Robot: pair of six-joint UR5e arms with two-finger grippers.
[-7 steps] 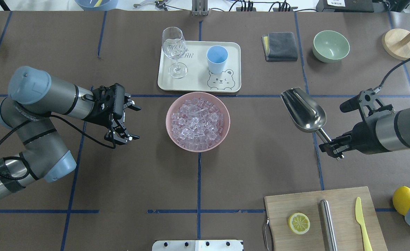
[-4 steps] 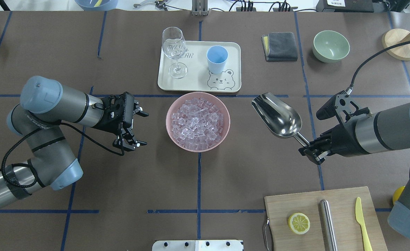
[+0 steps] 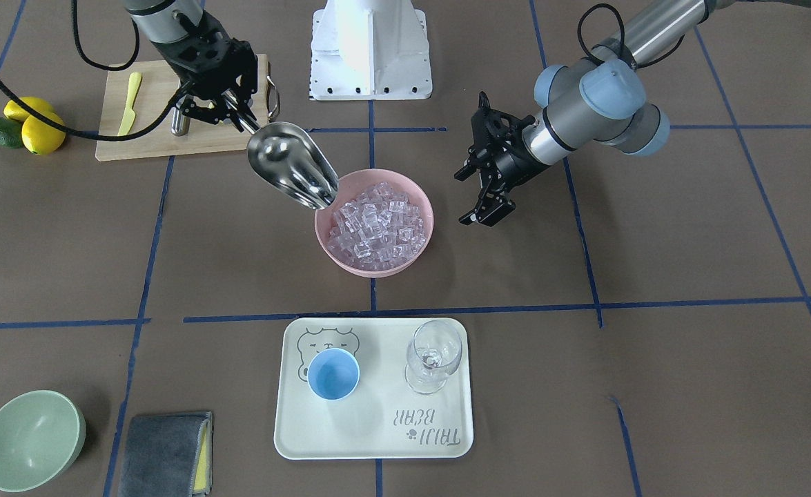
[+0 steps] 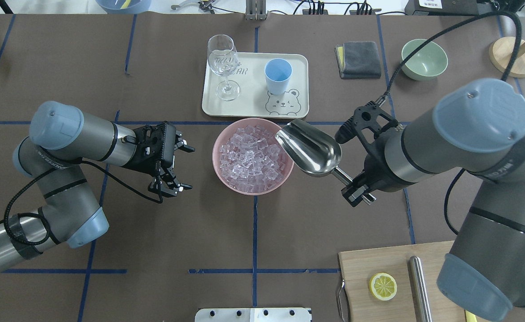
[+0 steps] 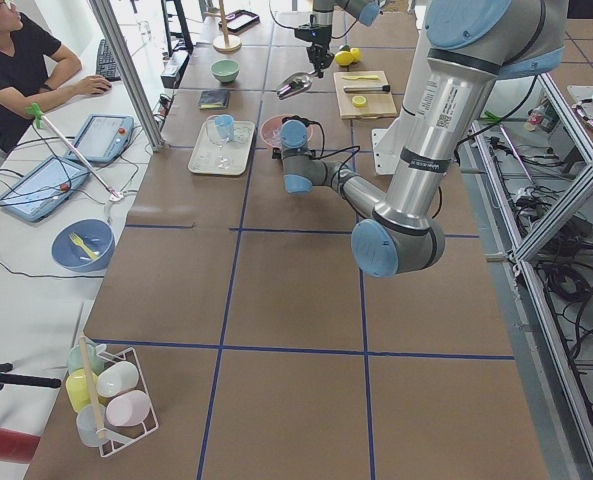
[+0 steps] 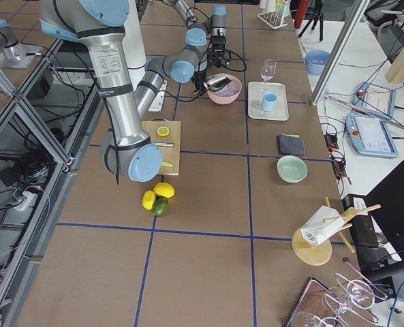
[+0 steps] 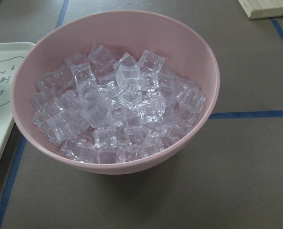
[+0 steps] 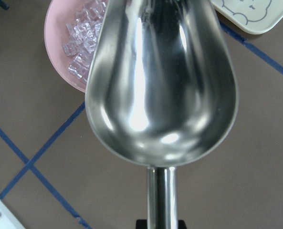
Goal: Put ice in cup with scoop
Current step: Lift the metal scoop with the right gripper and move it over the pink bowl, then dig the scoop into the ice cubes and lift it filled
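The ice (image 4: pixel 251 156) is a heap of clear cubes in a pink bowl (image 4: pixel 214 156) at mid-table; it fills the left wrist view (image 7: pixel 117 114). My right gripper (image 4: pixel 356 190) is shut on the thin handle of the steel scoop (image 4: pixel 309 150). The scoop is empty, and its front lip hangs over the bowl's right rim (image 3: pixel 293 166) (image 8: pixel 160 81). My left gripper (image 4: pixel 184 167) is open and empty, a little left of the bowl, fingers pointing at it. The light-blue cup (image 4: pixel 278 75) stands upright on the tray behind the bowl.
The cream tray (image 4: pixel 253 105) also bears a clear stemmed glass (image 4: pixel 223 62). A grey cloth (image 4: pixel 358 59) and a pale green bowl (image 4: pixel 423 58) lie at the far right. A cutting board (image 4: pixel 378 264) with a lemon slice (image 4: pixel 383 286) and a steel cylinder (image 4: pixel 421 288) is near right.
My right arm has carried the scoop leftward, from well right of the bowl to its right rim. My left gripper has moved a little right, toward the bowl, still open.
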